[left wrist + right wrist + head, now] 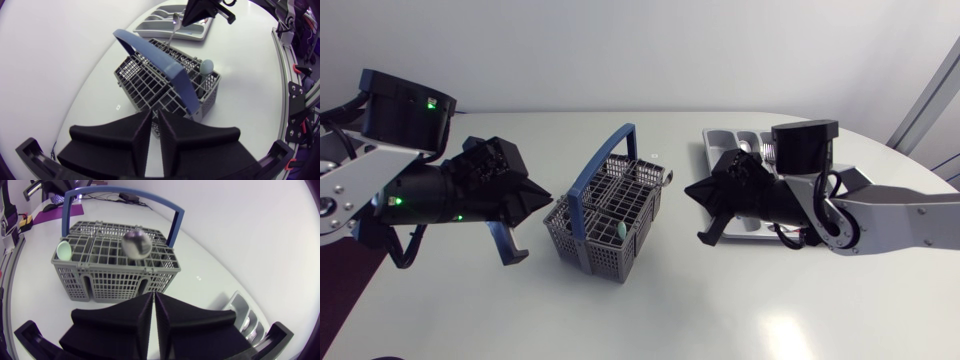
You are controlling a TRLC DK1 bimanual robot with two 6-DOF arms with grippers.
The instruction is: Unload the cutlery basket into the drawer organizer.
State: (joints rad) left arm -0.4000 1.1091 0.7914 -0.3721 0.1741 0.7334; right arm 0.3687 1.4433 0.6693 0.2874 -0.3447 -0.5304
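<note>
A grey cutlery basket (pixel 588 248) with a blue handle (pixel 603 160) stands mid-table between my two arms. A metal spoon (pixel 665 176) leans out of its right side, bowl up (pixel 136 244). A pale green utensil (pixel 616 232) stands in a front compartment. My left gripper (pixel 542 200) is shut and empty, its tip just left of the basket (pixel 210 97). My right gripper (pixel 690 190) is shut and empty too, pointing at the basket (pixel 110 282) a short way from the spoon (pixel 175 20). The grey drawer organizer (pixel 718 138) lies behind my right arm.
The organizer (pixel 150 27) has several long compartments and sits near the table's far right edge. In the right wrist view it (pixel 245 315) is beside and behind the gripper (pixel 153 296). White tabletop lies open in front of the basket.
</note>
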